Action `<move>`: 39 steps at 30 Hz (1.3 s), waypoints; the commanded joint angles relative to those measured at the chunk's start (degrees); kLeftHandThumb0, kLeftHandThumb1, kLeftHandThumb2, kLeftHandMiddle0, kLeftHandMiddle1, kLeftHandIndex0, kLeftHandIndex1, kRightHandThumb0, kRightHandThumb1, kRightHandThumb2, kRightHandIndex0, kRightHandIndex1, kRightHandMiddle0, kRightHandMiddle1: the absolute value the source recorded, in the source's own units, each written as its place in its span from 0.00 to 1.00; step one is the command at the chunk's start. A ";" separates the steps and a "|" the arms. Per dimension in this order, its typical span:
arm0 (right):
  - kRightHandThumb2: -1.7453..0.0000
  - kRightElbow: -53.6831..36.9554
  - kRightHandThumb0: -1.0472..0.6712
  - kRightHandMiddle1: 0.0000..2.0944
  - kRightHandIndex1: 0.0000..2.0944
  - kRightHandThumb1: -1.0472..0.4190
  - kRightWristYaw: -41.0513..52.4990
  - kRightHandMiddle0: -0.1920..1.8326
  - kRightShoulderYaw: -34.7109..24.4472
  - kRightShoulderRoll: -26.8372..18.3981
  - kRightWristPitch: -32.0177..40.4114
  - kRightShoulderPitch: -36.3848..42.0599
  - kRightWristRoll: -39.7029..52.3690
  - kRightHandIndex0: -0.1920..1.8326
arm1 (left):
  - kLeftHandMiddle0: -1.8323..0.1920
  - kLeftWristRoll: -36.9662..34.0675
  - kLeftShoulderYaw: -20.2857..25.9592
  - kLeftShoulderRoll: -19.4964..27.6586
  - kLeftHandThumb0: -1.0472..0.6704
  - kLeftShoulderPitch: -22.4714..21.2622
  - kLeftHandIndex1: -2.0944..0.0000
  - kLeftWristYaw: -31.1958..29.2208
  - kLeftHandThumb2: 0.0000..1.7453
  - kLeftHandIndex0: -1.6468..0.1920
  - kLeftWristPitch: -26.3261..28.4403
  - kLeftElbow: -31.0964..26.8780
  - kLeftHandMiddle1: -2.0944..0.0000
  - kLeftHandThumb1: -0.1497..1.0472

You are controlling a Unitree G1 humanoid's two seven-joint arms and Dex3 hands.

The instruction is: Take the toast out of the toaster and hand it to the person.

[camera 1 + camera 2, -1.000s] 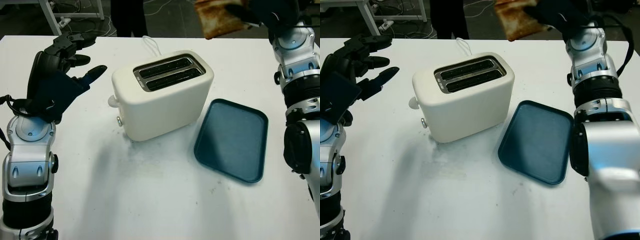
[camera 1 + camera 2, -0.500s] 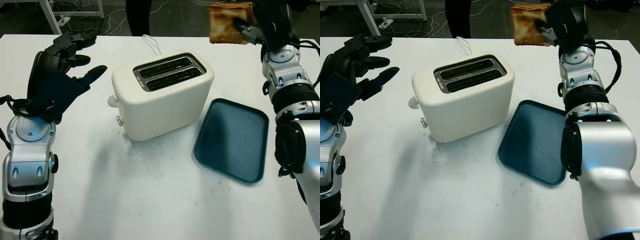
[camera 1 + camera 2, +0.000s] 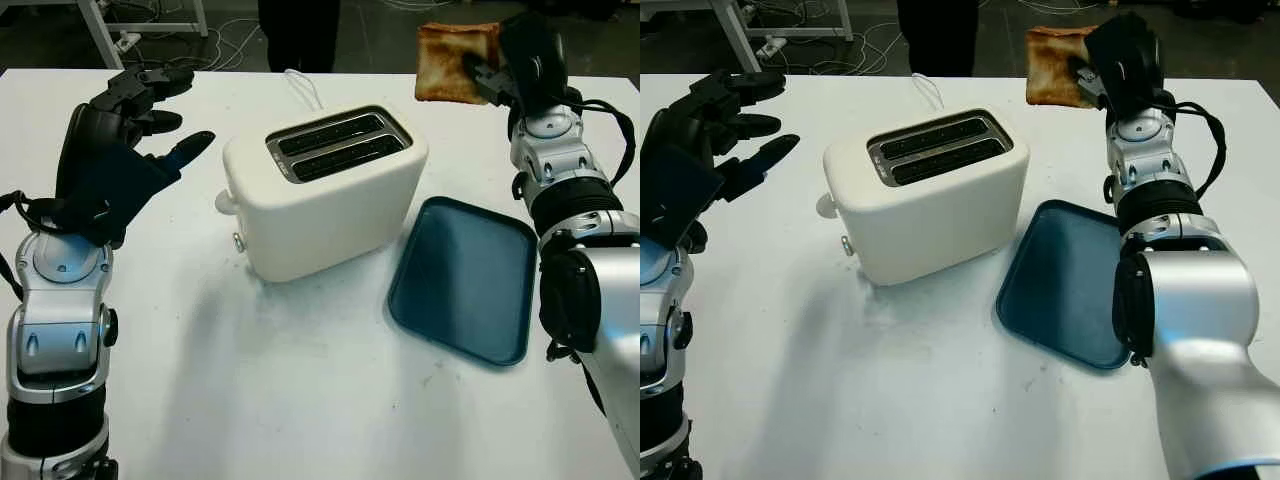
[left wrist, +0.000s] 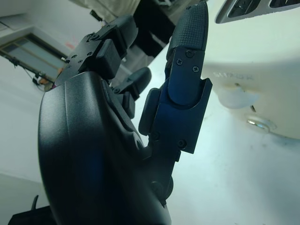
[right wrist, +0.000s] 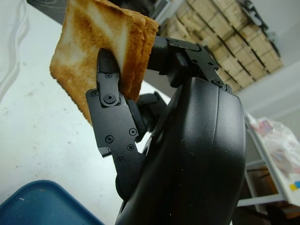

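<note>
currently the right hand (image 3: 520, 65) grips the toast (image 3: 455, 62) above the table's (image 3: 300, 400) far edge; left hand (image 3: 110, 140) open beside the toaster (image 3: 325, 195).

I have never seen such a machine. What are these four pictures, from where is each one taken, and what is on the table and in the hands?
This is a humanoid robot with two arms and black three-finger hands. Two pictures come from a camera on its head, looking down at a white table. The other two come from cameras at its wrists, very close to each hand. On the table stand a cream toaster with both slots empty and, beside it, a dark blue tray with nothing on it. The right hand is raised over the far side of the table and grips a slice of toast. The left hand is open, above the table beside the toaster. A person stands beyond the table.
</note>
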 commanded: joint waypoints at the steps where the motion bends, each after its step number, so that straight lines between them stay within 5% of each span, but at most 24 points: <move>1: 0.80 0.53 0.51 0.83 0.83 0.09 0.57 0.27 -0.11 0.23 -1.03 1.06 0.62 0.44 | 0.79 0.15 0.34 0.20 0.20 -0.12 0.76 0.37 0.05 0.68 -0.31 0.23 0.56 0.89; 39: 0.81 0.52 0.49 0.83 0.83 0.09 -0.44 0.28 0.61 -0.01 -0.81 1.08 0.08 0.43 | 0.79 0.11 0.53 0.19 0.20 0.28 0.74 0.22 0.05 0.69 -0.35 0.07 0.56 0.89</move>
